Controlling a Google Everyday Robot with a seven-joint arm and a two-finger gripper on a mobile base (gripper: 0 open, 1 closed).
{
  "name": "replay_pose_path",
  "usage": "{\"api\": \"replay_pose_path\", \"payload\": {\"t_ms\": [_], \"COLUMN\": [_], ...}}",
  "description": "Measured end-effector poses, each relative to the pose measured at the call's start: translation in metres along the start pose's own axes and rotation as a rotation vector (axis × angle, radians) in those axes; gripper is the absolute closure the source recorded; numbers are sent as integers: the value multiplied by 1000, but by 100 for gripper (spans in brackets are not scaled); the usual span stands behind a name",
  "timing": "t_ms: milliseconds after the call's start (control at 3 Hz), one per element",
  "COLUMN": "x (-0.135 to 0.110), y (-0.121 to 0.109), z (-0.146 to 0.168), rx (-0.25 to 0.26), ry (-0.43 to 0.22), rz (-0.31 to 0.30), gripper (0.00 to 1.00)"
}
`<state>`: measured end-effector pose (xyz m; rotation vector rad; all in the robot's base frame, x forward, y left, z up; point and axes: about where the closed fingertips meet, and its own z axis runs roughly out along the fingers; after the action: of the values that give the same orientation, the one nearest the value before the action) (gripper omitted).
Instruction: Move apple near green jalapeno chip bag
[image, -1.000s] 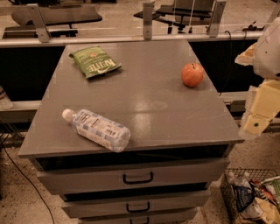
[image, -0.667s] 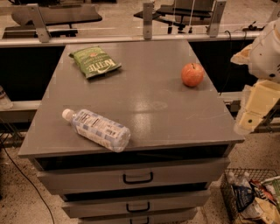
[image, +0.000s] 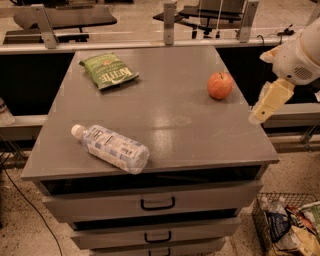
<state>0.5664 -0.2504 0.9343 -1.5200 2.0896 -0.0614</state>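
Note:
The red-orange apple sits upright on the grey tabletop, near its right edge at the back. The green jalapeno chip bag lies flat at the back left of the tabletop, well apart from the apple. My gripper hangs from the white arm at the right, just past the table's right edge. It is to the right of the apple, slightly nearer the camera, and does not touch it. It holds nothing that I can see.
A clear plastic water bottle lies on its side at the front left of the tabletop. The table is a cabinet with drawers below. A wire basket of packets stands on the floor at the lower right. A metal rail runs behind the table.
My gripper has moved left and down, from off the table's right side to its right edge, closer to the apple. The apple, bag and bottle have not moved.

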Motion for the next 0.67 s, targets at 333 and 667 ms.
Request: {"api": "replay_pose_path", "payload": {"t_ms": [333, 667], "x": [-7, -14], "y": [-54, -76], "z": [49, 80], "rx": [40, 42], "ry": [-113, -174], "rz": [52, 109], "gripper": [0, 0]}}
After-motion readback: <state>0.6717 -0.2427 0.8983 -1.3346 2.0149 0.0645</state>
